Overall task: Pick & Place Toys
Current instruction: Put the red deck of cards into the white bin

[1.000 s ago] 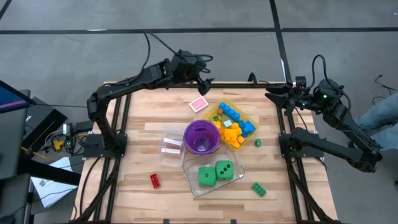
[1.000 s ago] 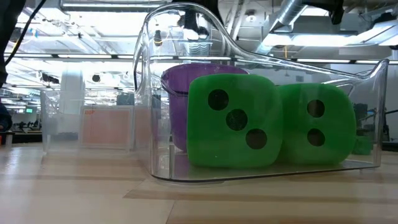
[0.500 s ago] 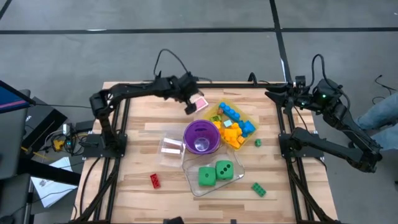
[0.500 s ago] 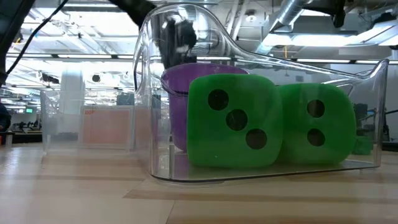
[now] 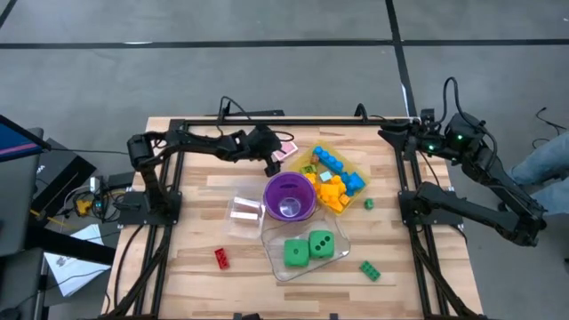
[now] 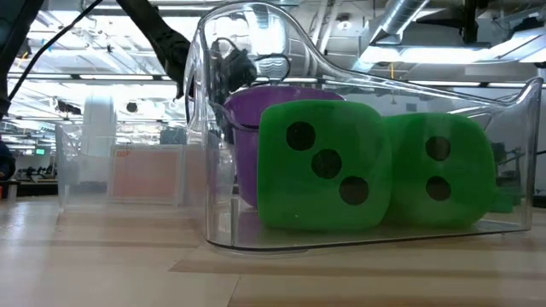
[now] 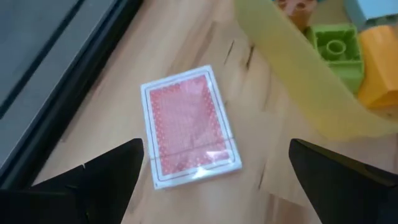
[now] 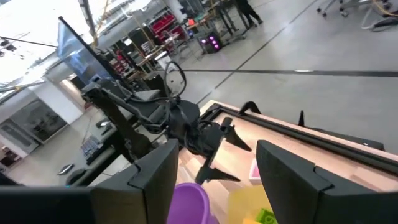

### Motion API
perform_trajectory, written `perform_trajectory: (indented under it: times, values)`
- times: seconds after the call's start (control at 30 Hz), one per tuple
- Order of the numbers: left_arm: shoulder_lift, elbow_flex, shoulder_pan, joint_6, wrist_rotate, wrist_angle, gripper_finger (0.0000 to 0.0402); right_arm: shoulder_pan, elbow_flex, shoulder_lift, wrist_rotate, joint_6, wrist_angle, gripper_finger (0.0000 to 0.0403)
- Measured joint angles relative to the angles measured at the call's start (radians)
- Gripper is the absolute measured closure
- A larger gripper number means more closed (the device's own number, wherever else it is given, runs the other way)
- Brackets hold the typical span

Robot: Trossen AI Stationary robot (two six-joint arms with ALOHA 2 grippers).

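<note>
Left gripper (image 5: pixel 274 156) is low over the table's far side, fingers spread wide, empty, with a pink card (image 7: pixel 189 126) lying flat on the wood between the fingertips. Just beside the card stands the yellow tray (image 5: pixel 313 152), holding blue, orange and green bricks (image 5: pixel 336 178). The purple cup (image 5: pixel 287 196) is next to it. Two green dice (image 5: pixel 307 246) sit in a clear tub (image 6: pixel 358 243). A red brick (image 5: pixel 221 258) and green bricks lie loose on the table (image 5: pixel 196 231). Right gripper (image 8: pixel 214 171) waits raised at the table's right edge, half-open and empty.

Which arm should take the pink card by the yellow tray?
Left. The left gripper hangs open-jawed right over the pink card; the right gripper waits at the table's far right edge.
</note>
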Motion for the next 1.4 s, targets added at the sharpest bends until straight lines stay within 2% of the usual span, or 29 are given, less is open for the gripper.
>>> perform_trajectory:
  times: [0.13, 0.43, 0.7, 0.93, 1.17, 1.4]
  values:
    - [0.000, -0.011, 0.032, 0.002, 0.066, 0.013, 0.0005, 0.001, 0.000, 0.000, 0.028, 0.001, -0.018, 0.0194]
    - [0.023, -0.014, 0.096, 0.036, 0.134, 0.017, 0.0005, 0.001, 0.000, 0.006, 0.055, 0.000, -0.029, 0.0194]
    - [0.090, 0.000, 0.103, 0.070, 0.195, 0.031, 0.0005, -0.001, 0.000, 0.006, 0.073, 0.015, -0.037, 0.0194]
    - [0.140, 0.043, 0.103, 0.071, 0.169, 0.009, 0.0005, -0.001, 0.000, 0.006, 0.075, 0.019, -0.037, 0.0194]
    - [0.143, 0.058, 0.112, -0.029, 0.148, -0.008, 0.0006, 0.000, 0.000, 0.006, 0.075, 0.029, -0.037, 0.0194]
    - [0.143, 0.058, 0.116, -0.037, 0.148, -0.007, 0.0040, 0.000, 0.000, 0.006, 0.071, 0.028, -0.035, 0.0194]
